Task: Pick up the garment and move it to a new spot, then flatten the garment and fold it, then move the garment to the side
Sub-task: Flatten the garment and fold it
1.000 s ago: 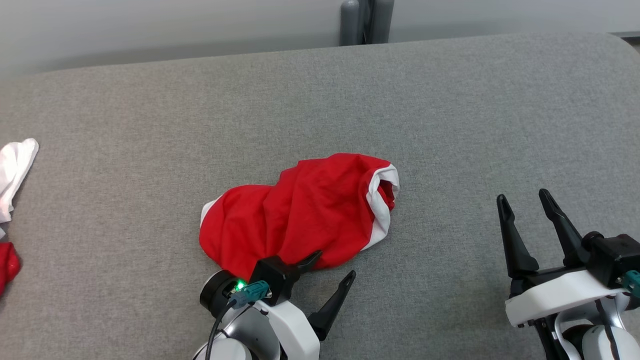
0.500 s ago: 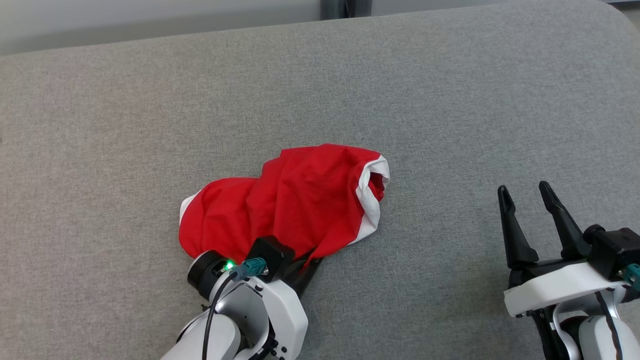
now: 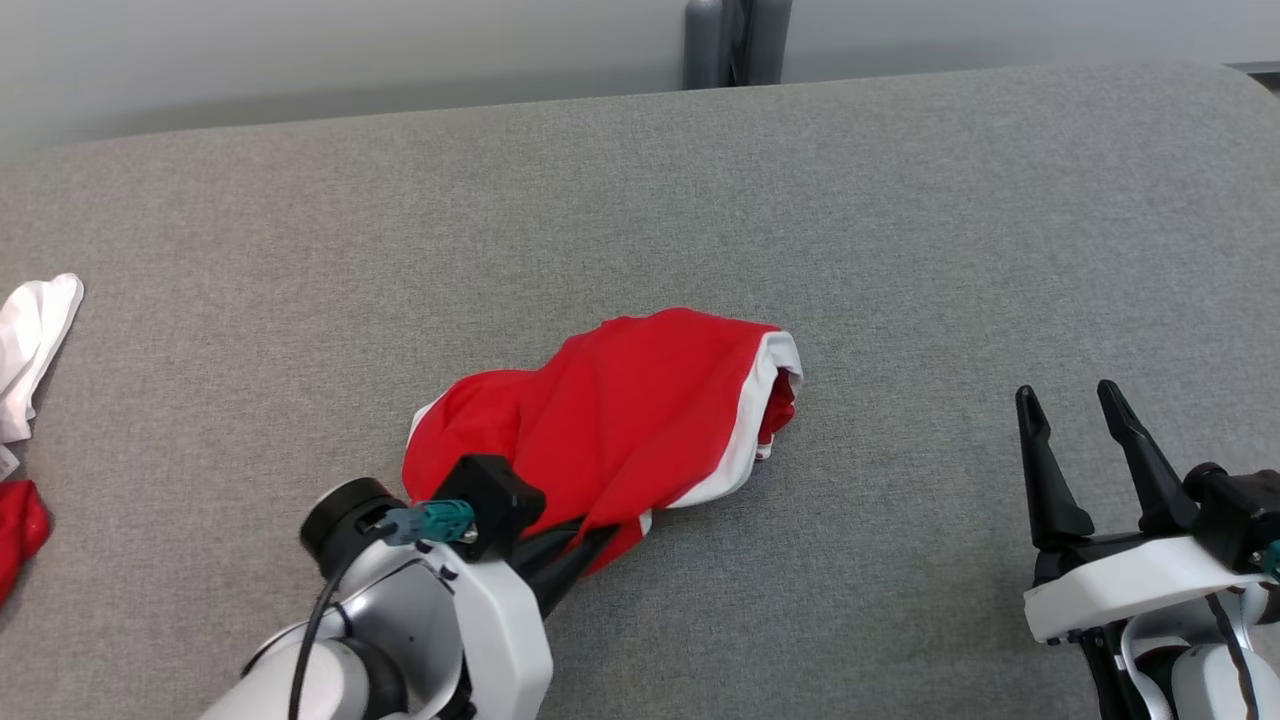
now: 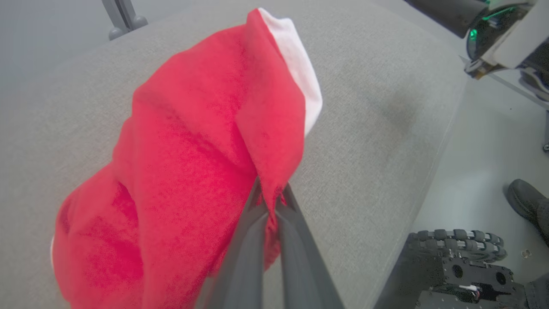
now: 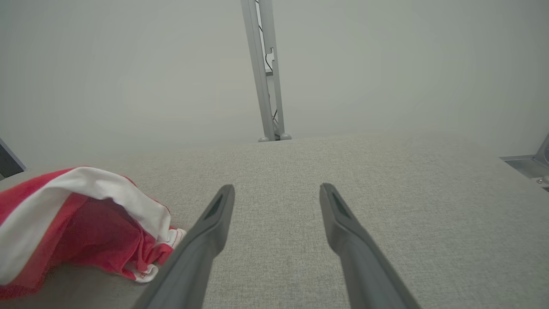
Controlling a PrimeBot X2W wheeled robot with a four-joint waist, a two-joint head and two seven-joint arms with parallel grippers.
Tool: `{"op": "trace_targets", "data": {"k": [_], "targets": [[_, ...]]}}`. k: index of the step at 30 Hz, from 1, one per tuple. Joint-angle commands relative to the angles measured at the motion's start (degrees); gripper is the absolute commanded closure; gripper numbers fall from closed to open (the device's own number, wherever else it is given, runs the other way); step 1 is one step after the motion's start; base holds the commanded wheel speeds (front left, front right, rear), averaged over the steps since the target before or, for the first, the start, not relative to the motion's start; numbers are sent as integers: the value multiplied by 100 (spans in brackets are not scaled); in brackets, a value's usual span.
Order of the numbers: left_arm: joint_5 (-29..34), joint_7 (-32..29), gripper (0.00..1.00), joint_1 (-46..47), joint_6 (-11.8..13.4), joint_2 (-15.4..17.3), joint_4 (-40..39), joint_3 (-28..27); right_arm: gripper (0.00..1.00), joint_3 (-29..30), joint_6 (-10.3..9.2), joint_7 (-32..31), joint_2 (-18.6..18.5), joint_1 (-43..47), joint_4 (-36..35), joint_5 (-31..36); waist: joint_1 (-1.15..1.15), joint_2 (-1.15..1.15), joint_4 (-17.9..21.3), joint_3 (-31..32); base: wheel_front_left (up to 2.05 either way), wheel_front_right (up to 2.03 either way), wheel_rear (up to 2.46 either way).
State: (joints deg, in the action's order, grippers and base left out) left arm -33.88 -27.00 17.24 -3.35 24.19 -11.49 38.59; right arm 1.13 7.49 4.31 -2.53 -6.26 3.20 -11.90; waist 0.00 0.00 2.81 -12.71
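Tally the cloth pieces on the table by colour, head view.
Red with white trim: 1, the garment, pinched by the left gripper
White: 1, white cloth at the left edge
Red: 1, red cloth at the left edge, partly cut off
Total: 3

No text, label, brand, number or sign can be read in any of the views.

Plain bright-red garment (image 3: 620, 420), white band along one hem. Under it, mid-grey surface (image 3: 900, 250), fine woven fleck. Well left of the garment: white cloth (image 3: 30, 340), small red scrap (image 3: 15, 525). On left gripper (image 3: 588, 538) and right gripper (image 3: 1068, 398): black fingers, white shells. Beside the garment, teal plug (image 3: 437, 521).
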Motion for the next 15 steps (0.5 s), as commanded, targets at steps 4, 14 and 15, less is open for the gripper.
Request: {"op": "trace_targets", "data": {"k": [4,14,15], "targets": [[-368,-660,100,-185,114,543,-773,-216,0,50,1,-26,-28,92,-93,61,0,0,-72,69,0,0,0],[-1455,-1396,100,-426,324,1189,-1564,-841,0,85,1,-146,-29,157,-246,86,0,0,-68,40,0,0,0],[-1556,-1428,100,-375,307,1175,-1536,-884,0,92,1,-165,-28,148,-263,91,0,0,-73,24,0,0,0]]}}
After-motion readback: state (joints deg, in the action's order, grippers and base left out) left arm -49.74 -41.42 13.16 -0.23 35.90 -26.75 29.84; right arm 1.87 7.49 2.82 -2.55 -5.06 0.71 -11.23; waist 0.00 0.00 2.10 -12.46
